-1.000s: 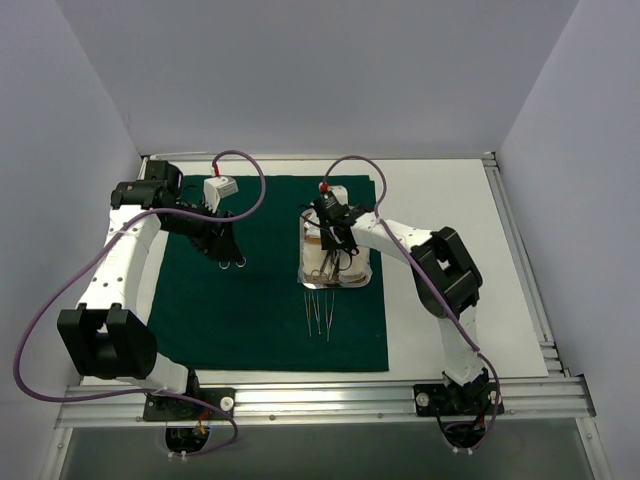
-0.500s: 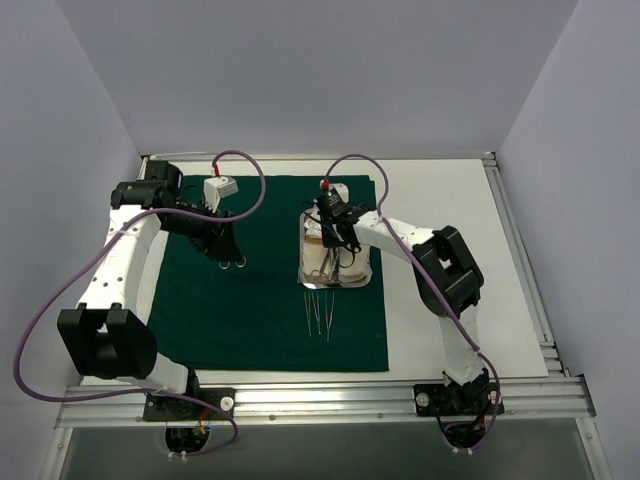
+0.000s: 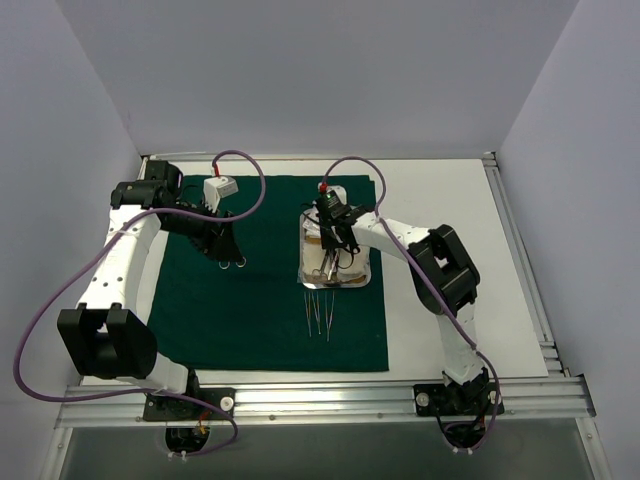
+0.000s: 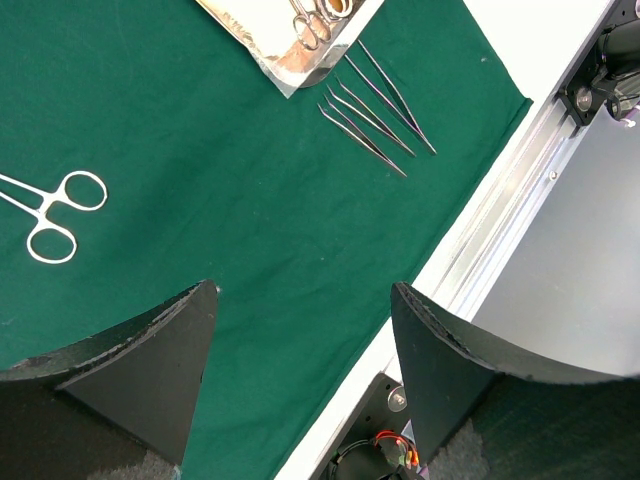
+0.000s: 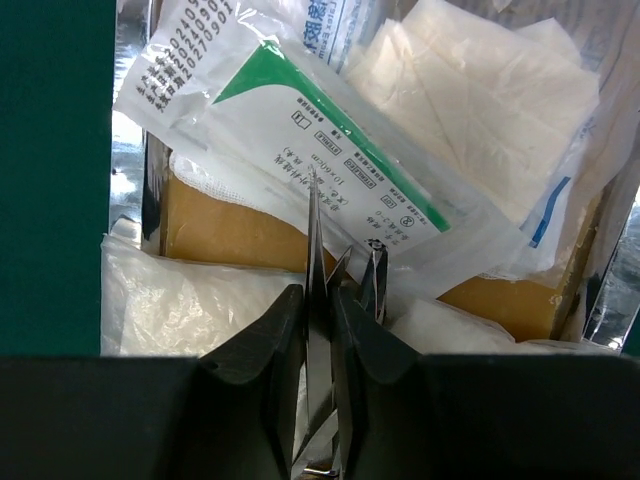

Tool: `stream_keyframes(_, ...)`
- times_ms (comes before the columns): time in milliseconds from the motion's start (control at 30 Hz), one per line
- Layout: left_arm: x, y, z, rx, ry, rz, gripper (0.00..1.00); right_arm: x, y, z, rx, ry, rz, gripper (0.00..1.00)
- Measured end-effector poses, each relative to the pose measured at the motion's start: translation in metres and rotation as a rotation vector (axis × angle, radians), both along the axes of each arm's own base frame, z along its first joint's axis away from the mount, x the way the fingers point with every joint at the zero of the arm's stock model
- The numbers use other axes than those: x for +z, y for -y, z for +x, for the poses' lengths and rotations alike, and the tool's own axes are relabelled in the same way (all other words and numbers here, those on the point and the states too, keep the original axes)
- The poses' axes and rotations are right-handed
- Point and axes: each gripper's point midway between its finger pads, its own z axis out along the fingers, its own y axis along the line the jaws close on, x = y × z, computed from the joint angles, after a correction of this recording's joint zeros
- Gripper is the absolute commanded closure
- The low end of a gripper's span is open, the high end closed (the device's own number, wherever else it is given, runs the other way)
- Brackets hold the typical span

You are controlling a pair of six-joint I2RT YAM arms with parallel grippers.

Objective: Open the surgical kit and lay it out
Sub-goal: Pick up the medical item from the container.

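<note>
The dark green drape (image 3: pixel 260 290) lies spread flat on the table. The steel tray (image 3: pixel 362 281) sits on its right part, with clear packets (image 5: pixel 300 120) and white gauze pads (image 5: pixel 480 90) in it. My right gripper (image 3: pixel 331 240) is over the tray, shut on a steel instrument (image 5: pixel 316 260) whose thin blades stick up between the pads. Several thin tweezers (image 3: pixel 319 315) lie on the drape in front of the tray, also seen in the left wrist view (image 4: pixel 375 105). A ring-handled clamp (image 4: pixel 48 210) lies on the drape by my left gripper (image 3: pixel 228 252), which is open and empty above the cloth.
The aluminium rail (image 3: pixel 320 395) runs along the near table edge; it shows in the left wrist view (image 4: pixel 520 190) too. White walls close in the back and both sides. A white table strip (image 3: pixel 450 250) lies to the right of the drape.
The right gripper has shifted very slightly over the tray. The left arm has not moved.
</note>
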Motion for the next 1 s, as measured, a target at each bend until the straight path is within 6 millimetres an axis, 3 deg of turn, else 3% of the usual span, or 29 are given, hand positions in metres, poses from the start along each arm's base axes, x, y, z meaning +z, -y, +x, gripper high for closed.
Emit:
stream_keyframes(467, 0.0, 0.0, 0.0, 0.0, 0.0, 0.0, 0.21, 0.005, -0.004, 0.001, 0.013, 0.009, 0.019, 0.93)
stream_keyframes(1000, 0.0, 0.0, 0.0, 0.0, 0.0, 0.0, 0.21, 0.044, -0.017, 0.019, 0.04, 0.132, 0.089, 0.95)
